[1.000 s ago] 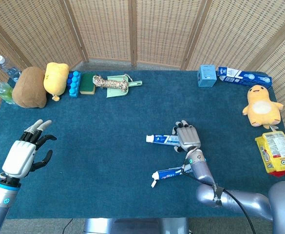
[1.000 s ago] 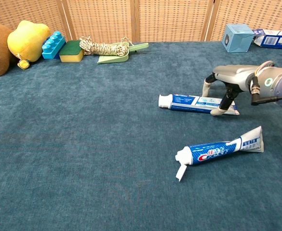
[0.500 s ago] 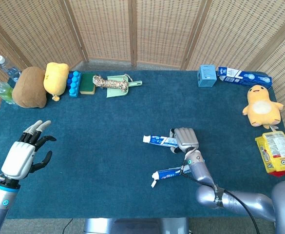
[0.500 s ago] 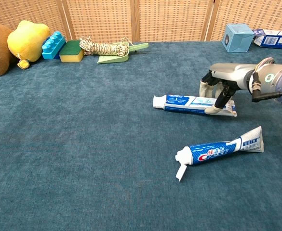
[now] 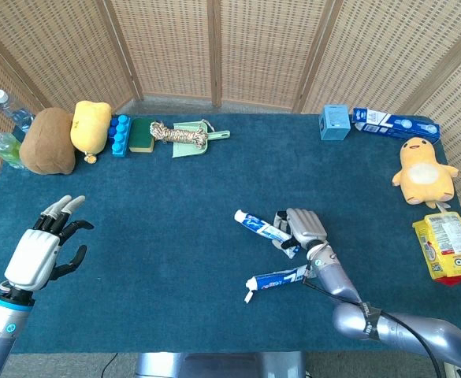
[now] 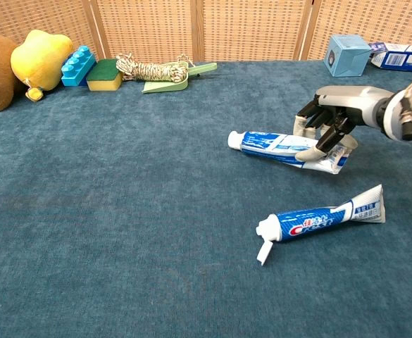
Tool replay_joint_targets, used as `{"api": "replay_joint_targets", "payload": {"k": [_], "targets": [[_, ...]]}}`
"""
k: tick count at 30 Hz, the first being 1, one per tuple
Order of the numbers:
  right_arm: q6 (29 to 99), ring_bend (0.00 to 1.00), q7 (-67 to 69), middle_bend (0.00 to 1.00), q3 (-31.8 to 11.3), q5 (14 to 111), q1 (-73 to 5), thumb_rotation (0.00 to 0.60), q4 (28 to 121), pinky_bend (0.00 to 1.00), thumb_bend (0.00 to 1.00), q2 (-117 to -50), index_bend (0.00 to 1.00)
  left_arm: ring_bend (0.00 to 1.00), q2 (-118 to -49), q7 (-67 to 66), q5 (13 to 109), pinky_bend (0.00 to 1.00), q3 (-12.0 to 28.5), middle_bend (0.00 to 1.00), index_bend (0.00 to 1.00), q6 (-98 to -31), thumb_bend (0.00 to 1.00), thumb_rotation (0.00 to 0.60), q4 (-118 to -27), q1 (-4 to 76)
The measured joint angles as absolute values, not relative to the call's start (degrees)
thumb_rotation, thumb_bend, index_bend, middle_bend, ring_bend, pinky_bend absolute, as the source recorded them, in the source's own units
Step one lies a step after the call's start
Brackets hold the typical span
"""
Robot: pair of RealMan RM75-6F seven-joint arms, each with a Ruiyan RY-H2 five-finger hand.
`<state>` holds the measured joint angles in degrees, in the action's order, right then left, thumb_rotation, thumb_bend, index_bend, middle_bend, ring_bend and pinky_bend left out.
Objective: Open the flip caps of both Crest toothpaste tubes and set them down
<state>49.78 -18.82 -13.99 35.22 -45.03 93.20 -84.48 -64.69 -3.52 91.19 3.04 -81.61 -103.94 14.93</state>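
Two Crest toothpaste tubes lie right of the table's middle. The near tube (image 5: pixel 277 278) (image 6: pixel 318 220) rests flat, with its white flip cap (image 6: pixel 263 250) hanging open at the left end. The far tube (image 5: pixel 260 227) (image 6: pixel 269 144) is tilted, its cap end pointing left and its cap closed. My right hand (image 5: pixel 304 227) (image 6: pixel 330 121) grips this far tube at its tail end, fingers curled over it. My left hand (image 5: pixel 41 250) hovers at the table's left side, fingers apart, holding nothing; only the head view shows it.
Along the back left stand a brown plush (image 5: pixel 49 142), a yellow plush (image 5: pixel 90 126), a blue block (image 5: pixel 119 135), a sponge (image 5: pixel 142 135), a rope (image 5: pixel 175 134) on a green dustpan. At the back right are a blue box (image 5: pixel 335 123) and a toothpaste carton (image 5: pixel 394 124); a duck plush (image 5: pixel 423 169) and a snack pack (image 5: pixel 449 248) are at the right edge.
My right hand has closed round the far tube's tail, and the tube has turned so that its cap end now points up-left. The left hand and the near tube have stayed put.
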Motion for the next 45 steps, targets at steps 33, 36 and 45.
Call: {"api": "replay_joint_targets", "payload": {"k": [33, 36, 45], "targets": [[10.28, 0.76, 34.15, 0.72, -34.94, 59.61, -24.34, 0.6, 95.7, 0.86, 0.46, -73.79, 0.91, 0.08, -73.22, -9.9, 90.25, 0.21, 6.47, 0.15, 0.33, -69.7, 0.39, 0.6, -103.17, 25.86], [8.38, 0.76, 35.78, 0.72, -36.5, 60.62, -22.92, 0.6, 96.45, 0.86, 0.47, -73.91, 0.91, 0.07, -75.09, -10.85, 90.94, 0.21, 6.74, 0.14, 0.3, -68.78, 0.38, 0.6, -101.5, 27.42], [2.6, 0.76, 37.16, 0.72, -41.26, 62.19, -18.82, 0.6, 98.41, 0.86, 0.47, -74.81, 0.91, 0.05, -79.8, -13.77, 92.49, 0.21, 7.37, 0.1, 0.22, -67.58, 0.37, 0.6, -97.42, 30.69]]}}
